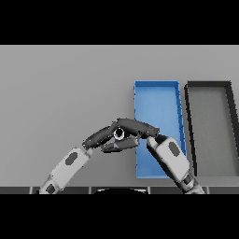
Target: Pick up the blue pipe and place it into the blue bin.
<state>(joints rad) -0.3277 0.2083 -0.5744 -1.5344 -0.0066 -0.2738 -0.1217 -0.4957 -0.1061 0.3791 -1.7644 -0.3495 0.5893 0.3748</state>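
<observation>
The pipe (pixel 119 134) shows as a small ring-shaped end facing up, held just left of the blue bin (pixel 156 105). My right hand (pixel 138 127) reaches left from over the blue bin, with its fingers above the pipe and its thumb below it, closed round it. My left hand (pixel 99 136) comes in from the lower left with its fingers fairly straight, and its fingertips are right beside the pipe. The pipe's body is hidden by the two hands.
A dark grey bin (pixel 210 126) stands right of the blue bin, side by side with it. My right forearm (pixel 172 158) crosses the near end of the blue bin. Open grey table (pixel 60 84) spreads to the left and far side.
</observation>
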